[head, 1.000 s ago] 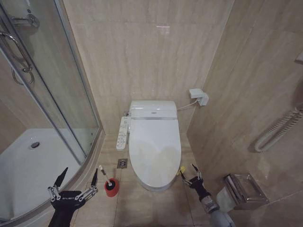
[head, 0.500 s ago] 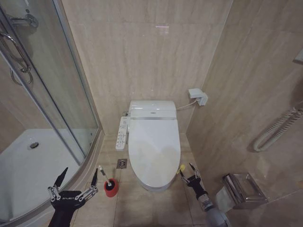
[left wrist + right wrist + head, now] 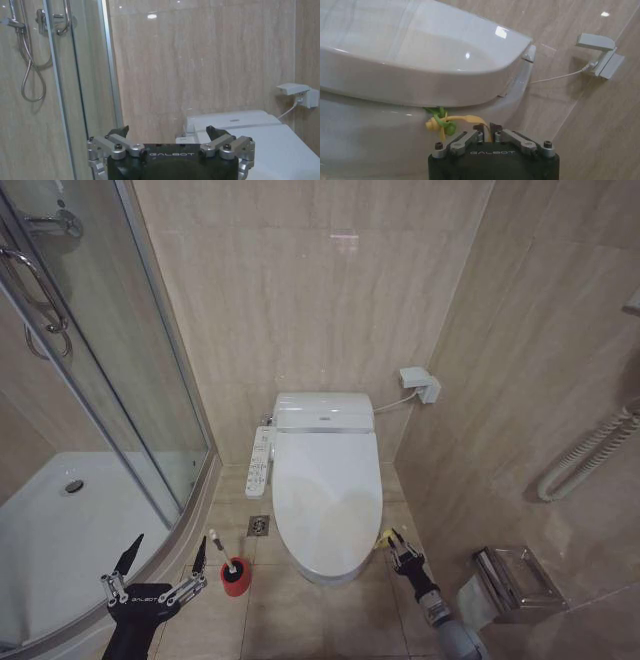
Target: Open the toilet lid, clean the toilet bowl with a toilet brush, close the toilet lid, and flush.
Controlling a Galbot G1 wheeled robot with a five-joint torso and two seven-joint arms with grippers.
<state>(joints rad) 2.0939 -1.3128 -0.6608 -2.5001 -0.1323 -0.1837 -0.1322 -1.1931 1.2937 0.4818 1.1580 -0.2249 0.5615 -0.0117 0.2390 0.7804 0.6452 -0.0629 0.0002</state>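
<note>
The toilet lid (image 3: 327,490) lies shut over the toilet bowl, hiding the inside. A yellow-green strap loop (image 3: 382,538) hangs at the lid's right front edge. My right gripper (image 3: 397,543) is low beside the toilet; in the right wrist view the right gripper (image 3: 487,128) is closing on the strap's yellow end, with the knot (image 3: 439,123) just under the lid (image 3: 420,60). The toilet brush (image 3: 217,544) stands in its red holder (image 3: 236,574) on the floor left of the toilet. My left gripper (image 3: 170,543) hangs open above the shower's edge, close to the brush; the left gripper (image 3: 166,131) holds nothing.
A glass shower enclosure (image 3: 150,380) and its white tray (image 3: 60,530) fill the left side. A bidet control panel (image 3: 259,462) and a floor drain (image 3: 258,525) are left of the toilet. A wall socket (image 3: 420,384), coiled hose (image 3: 585,455) and paper holder (image 3: 515,580) line the right wall.
My right gripper has moved forward to the strap loop and its fingers are closing on it. The left arm has stayed still.
</note>
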